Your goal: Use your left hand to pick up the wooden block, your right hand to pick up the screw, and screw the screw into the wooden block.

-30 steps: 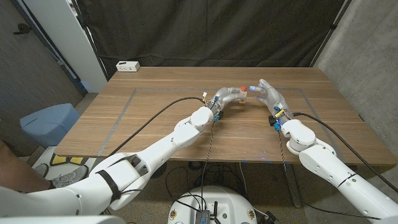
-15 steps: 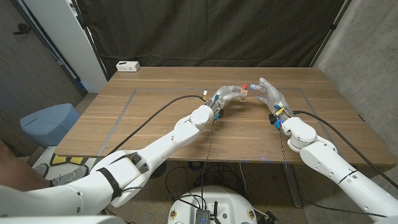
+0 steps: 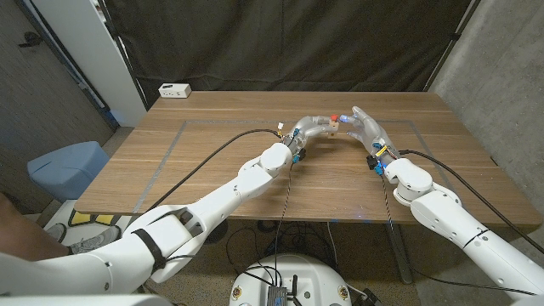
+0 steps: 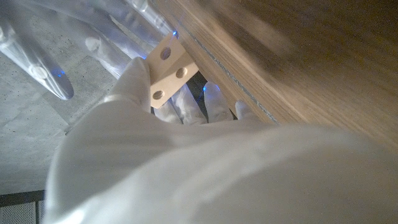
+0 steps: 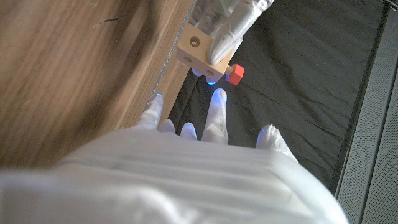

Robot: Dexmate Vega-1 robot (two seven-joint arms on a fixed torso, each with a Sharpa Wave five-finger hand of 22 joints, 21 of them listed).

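My left hand (image 3: 313, 129) holds a small pale wooden block (image 3: 334, 128) above the far middle of the table (image 3: 212, 170). In the left wrist view the block (image 4: 168, 70) shows three holes and sits between my left hand's (image 4: 130, 143) fingers. A red-headed screw (image 5: 235, 73) sticks out of the block (image 5: 194, 45) on one side. My right hand (image 3: 367, 129) stands just to the right of the block. Its fingers (image 5: 217, 102) are spread, point at the screw and stop a little short of it, holding nothing.
A white power strip (image 3: 174, 90) lies at the table's back left corner. Black cables (image 3: 217, 151) run along both arms over the table. A blue bin (image 3: 66, 168) stands on the floor beyond the left edge. Thin taped lines mark a rectangle on the tabletop.
Hardly anything differs. The block with the screw has risen very slightly, and the right forearm has edged a little outward.
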